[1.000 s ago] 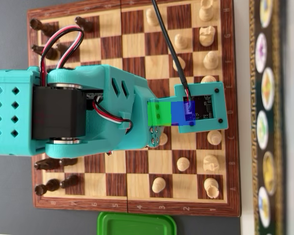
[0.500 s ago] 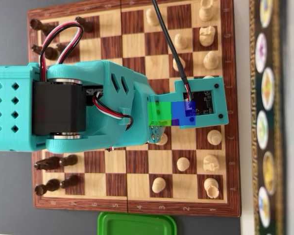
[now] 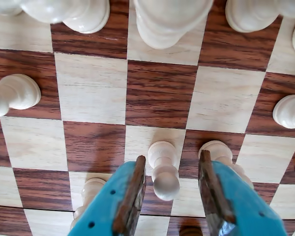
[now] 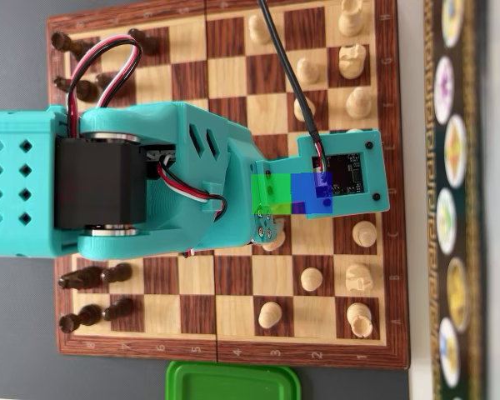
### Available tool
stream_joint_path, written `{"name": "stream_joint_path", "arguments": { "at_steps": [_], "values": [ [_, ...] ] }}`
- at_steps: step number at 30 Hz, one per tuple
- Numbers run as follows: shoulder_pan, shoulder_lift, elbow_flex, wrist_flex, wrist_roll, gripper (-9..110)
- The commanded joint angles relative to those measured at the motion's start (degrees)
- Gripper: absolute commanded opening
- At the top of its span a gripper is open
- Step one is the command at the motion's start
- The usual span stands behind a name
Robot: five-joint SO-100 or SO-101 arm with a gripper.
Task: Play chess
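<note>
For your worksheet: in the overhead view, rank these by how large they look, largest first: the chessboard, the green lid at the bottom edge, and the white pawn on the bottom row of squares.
1. Chessboard
2. Green lid, partly cut off
3. White pawn

The overhead view looks straight down from high above the chessboard [image 4: 225,183], taking in the whole board, with the teal arm [image 4: 142,192] reaching across it from the left. The wrist view sits close over the board's squares, tilted forward past the jaws. Only the wrist view shows the white pawn [image 3: 163,169] between the jaws.
</note>
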Motion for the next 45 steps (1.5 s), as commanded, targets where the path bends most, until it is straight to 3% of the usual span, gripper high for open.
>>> {"name": "stream_joint_path", "arguments": {
  "at_steps": [1,24,28,45],
  "values": [
    [0.3,1.0,-3.0,0.0,-0.3,16],
    [0.4,15.2,-1.6,-0.2,0.2,14],
    [0.9,20.9,2.0,-0.6,0.4,7],
    [2.6,54.6,24.9,-0.7,6.2,1]
  ]
}}
